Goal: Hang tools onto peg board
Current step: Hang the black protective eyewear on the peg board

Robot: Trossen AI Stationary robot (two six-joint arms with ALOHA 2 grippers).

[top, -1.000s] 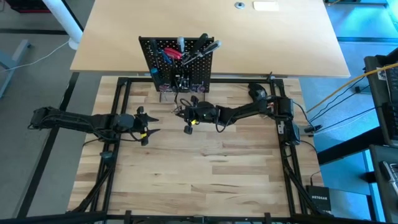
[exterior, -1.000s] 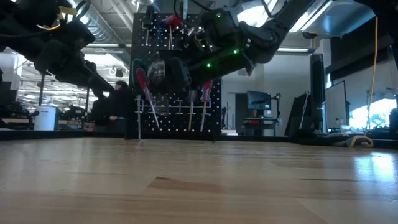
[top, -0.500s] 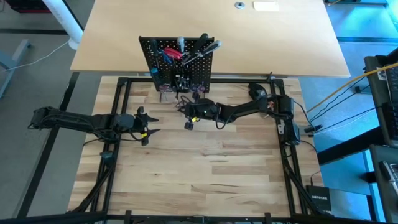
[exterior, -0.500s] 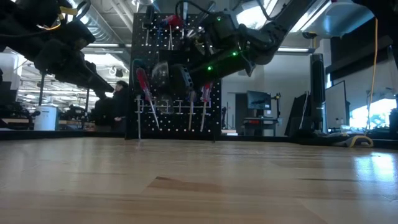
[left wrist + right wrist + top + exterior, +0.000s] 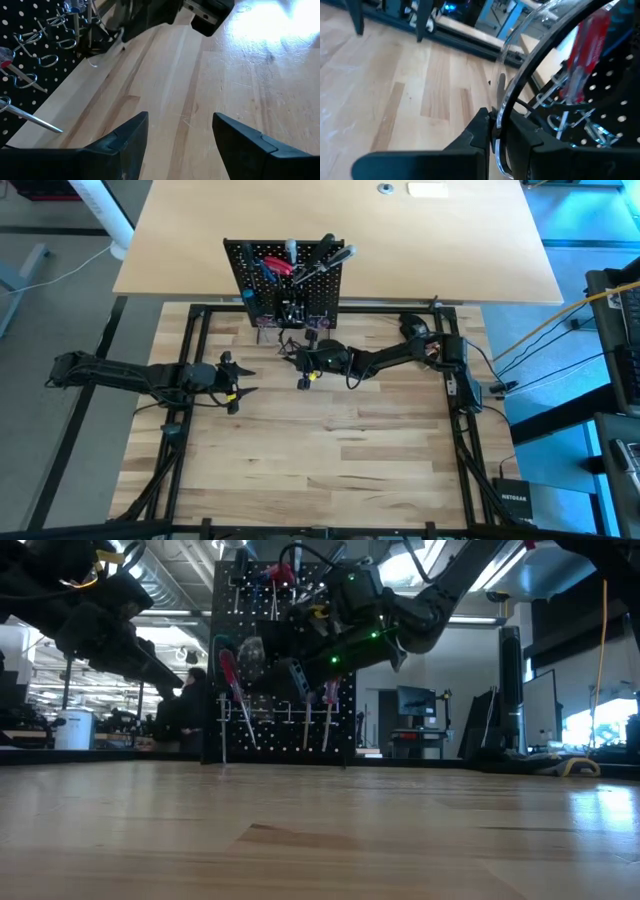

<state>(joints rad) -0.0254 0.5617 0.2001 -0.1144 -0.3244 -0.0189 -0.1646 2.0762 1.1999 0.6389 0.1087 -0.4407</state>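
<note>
Holding a pair of clear safety glasses right up at the peg board [image 5: 288, 282], the right gripper [image 5: 501, 131] does the work.

Its fingers [image 5: 477, 129] are pinched nearly together on the glasses [image 5: 540, 65] (curved, see-through plastic, their far end out of sight). Just beyond the fingertips stands the black board, with a red-handled screwdriver [image 5: 587, 52] and wire hooks close past the glasses; more tools [image 5: 229, 673] hang in rows across it. The left gripper [image 5: 180, 132] waits well off to the side above the bare wooden table [image 5: 330, 450], fingers spread wide and holding nothing.
</note>
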